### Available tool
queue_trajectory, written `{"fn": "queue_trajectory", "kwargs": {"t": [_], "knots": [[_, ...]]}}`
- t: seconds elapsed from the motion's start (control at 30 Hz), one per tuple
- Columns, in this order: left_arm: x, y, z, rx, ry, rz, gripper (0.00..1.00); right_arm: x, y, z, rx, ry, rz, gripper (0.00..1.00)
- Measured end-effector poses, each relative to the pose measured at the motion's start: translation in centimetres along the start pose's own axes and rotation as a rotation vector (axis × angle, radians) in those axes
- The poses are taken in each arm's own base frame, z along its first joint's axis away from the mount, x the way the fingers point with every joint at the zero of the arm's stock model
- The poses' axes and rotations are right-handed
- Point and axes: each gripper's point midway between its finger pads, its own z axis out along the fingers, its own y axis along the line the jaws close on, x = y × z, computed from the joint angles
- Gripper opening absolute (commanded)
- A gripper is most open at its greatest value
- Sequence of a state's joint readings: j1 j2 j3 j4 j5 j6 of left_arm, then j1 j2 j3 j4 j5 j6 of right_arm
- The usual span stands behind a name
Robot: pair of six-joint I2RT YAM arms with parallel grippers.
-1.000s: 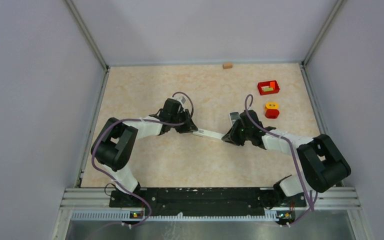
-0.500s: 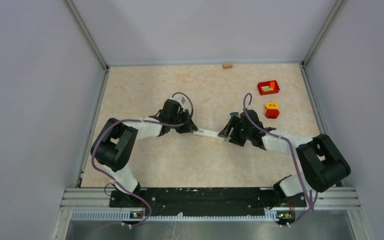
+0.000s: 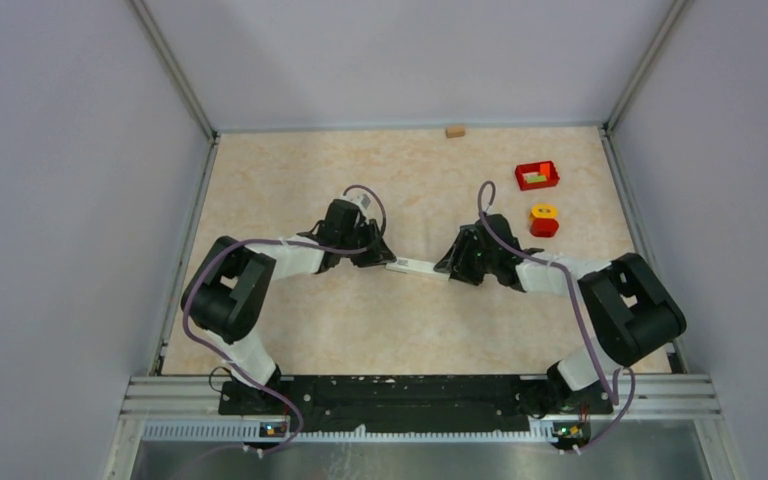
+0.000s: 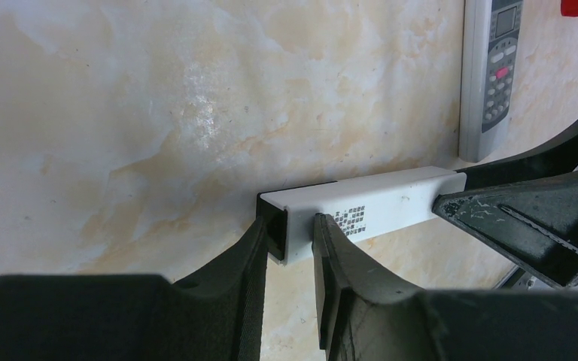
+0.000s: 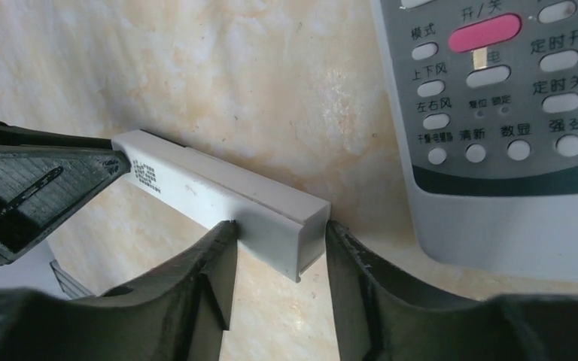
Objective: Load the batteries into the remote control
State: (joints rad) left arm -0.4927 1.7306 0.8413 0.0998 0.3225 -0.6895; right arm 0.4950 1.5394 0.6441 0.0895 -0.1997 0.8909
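1. Remote control (image 5: 497,113) lies face up by white bar (image 4: 376,207)'s right end; batteries unseen.
2. Left gripper (image 4: 290,229) clamps bar; right gripper (image 5: 278,233) straddles it, grip unclear.
3. Probably light, rigid, slick: hold long edges.

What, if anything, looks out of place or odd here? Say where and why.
The remote control lies buttons-up on the table, held by neither arm. Both grippers are on a plain white bar instead: the left gripper pinches one end and the right gripper straddles the other.
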Motion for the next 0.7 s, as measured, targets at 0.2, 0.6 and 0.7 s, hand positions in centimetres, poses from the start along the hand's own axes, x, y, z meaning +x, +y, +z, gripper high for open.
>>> {"fn": "queue_trajectory", "kwargs": {"t": [0.2,0.6,0.7], "knots": [[0.09,0.00,0.01,0.004,0.000,-0.003,0.31,0.00,-0.55,0.04,0.020,-0.002,-0.022,0.30],[0.10,0.00,-0.06,0.009,-0.006,-0.013,0.27,-0.06,-0.60,0.03,0.020,-0.005,-0.040,0.30],[0.11,0.01,-0.06,0.010,-0.007,-0.013,0.26,-0.16,-0.61,0.01,0.027,-0.007,-0.050,0.38]]}}
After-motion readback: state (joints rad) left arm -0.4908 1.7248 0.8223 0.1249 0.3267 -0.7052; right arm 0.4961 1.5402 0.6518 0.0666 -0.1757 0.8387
